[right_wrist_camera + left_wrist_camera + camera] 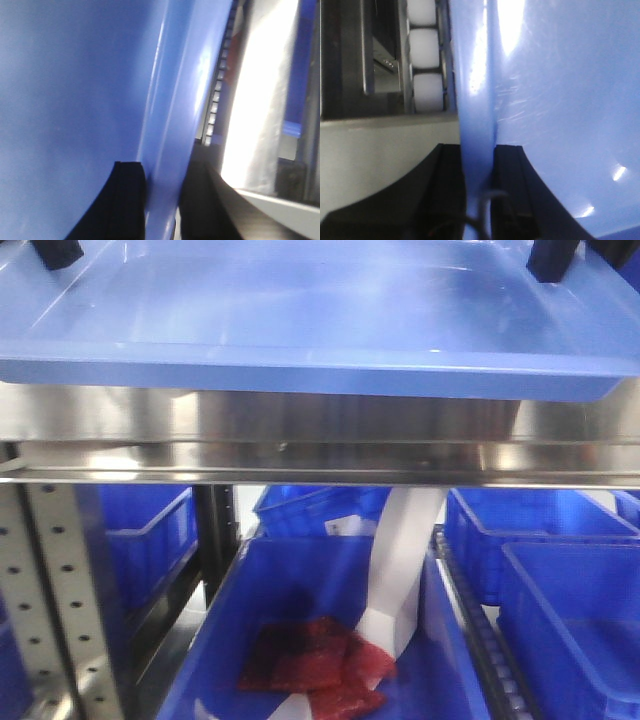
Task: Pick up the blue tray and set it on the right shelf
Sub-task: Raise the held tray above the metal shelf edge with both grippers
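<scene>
The light-blue tray (300,330) fills the top of the front view, held level just above the right shelf's shiny steel front rail (320,435). Black fingers of my left gripper (55,252) and right gripper (553,258) show at the tray's two top corners. In the left wrist view my left gripper (479,165) is shut on the tray wall (477,100), one finger on each side. My right gripper (162,195) in the right wrist view clamps the opposite tray rim (175,110) the same way.
Below the rail, deep dark-blue bins (560,590) stand on a lower level; the middle bin (300,610) holds red packets (315,665) and a white card (400,570). A perforated grey upright (55,600) stands left. White rollers (426,55) run beside the tray.
</scene>
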Available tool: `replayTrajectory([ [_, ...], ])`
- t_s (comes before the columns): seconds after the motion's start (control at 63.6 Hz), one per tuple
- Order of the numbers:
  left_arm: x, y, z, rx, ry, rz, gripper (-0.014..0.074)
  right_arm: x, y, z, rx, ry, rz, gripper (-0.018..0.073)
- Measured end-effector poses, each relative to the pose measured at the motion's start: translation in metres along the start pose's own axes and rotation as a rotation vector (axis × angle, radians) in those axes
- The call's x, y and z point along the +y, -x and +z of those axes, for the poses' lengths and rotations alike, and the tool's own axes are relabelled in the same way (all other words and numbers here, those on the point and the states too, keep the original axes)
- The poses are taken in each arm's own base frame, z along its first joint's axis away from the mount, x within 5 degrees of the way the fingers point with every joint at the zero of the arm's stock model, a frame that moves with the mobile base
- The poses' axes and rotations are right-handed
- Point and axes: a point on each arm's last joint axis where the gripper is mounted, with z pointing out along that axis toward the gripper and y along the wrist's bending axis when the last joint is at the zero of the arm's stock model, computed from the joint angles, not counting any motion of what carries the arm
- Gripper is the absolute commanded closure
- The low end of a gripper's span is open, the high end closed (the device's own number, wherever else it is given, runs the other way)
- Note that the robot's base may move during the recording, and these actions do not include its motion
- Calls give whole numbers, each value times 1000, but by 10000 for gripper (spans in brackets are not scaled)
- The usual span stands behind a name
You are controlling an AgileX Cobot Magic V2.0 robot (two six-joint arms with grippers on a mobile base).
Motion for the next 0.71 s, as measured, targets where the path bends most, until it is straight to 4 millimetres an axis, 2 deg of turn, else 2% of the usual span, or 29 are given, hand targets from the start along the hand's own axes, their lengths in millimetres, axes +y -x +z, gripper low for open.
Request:
replayTrajectory([
  [0.708,0,0,0,0,-2,-1,645,0,0,0,0,-1,0,503],
])
